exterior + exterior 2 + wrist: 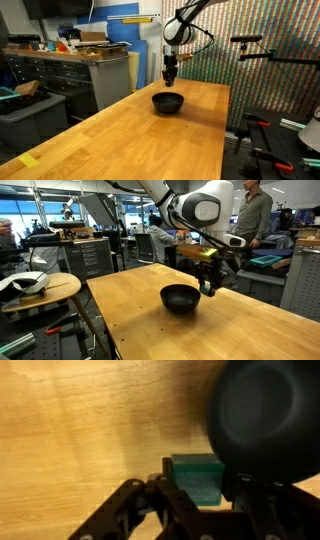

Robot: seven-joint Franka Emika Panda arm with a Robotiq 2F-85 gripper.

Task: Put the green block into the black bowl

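Observation:
The green block (196,477) sits between the two dark fingers of my gripper (198,495), which is shut on it with the fingers against its sides. The block is low over the wooden table, right beside the black bowl (258,415), which fills the upper right of the wrist view. In both exterior views the gripper (171,77) (210,283) hangs straight down, close to the tabletop next to the bowl (168,102) (181,299). The block itself is hard to make out in the first exterior view but visible in the second.
The long wooden table (120,135) (240,325) bears only the bowl. A workbench with drawers (70,70) stands beyond one side. A round stool (38,285) stands off one corner. A person (252,215) stands behind the table.

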